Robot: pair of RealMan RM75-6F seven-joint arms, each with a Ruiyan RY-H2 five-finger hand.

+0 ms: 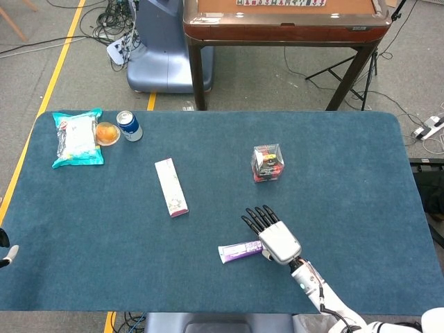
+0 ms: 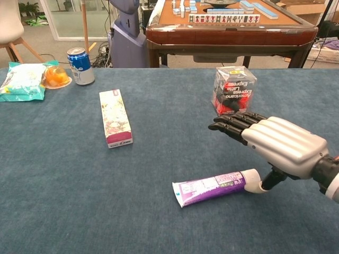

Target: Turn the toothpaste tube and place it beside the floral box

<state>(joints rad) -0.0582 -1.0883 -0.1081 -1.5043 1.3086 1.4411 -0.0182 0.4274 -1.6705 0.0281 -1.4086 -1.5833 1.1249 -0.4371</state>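
Partly robot hand-hidden toothpaste tube [image 2: 211, 187] cap.

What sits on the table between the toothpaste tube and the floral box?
Nothing: bare blue cloth between the toothpaste tube and the floral box, clearest in the head view.

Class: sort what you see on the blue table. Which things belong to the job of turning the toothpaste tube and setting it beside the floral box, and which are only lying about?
Belong to the job:
toothpaste tube
floral box
right hand, touching the tube's cap end

Only lying about:
clear cube box
blue can
orange cup
snack bag
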